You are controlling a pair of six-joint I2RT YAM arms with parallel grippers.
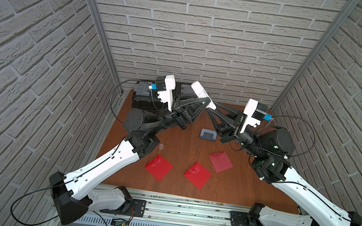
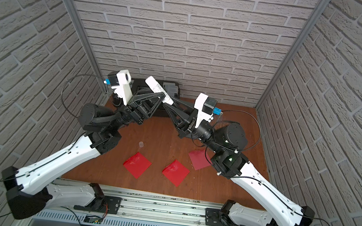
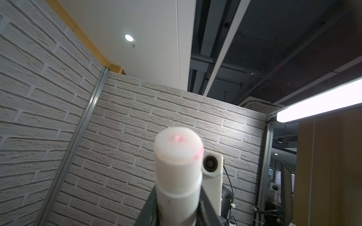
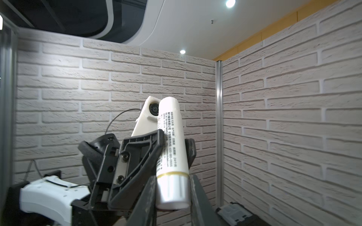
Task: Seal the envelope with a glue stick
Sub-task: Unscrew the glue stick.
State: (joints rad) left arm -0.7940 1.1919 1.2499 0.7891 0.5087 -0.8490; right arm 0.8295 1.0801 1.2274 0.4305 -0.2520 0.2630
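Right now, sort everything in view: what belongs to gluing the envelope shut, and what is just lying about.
For the job: glue stick, red envelopes, clear cap.
Lying about: hole punch, black box at the back.

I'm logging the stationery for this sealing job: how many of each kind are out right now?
red envelopes: 3
glue stick: 1
clear cap: 1
hole punch: 1
Total: 6
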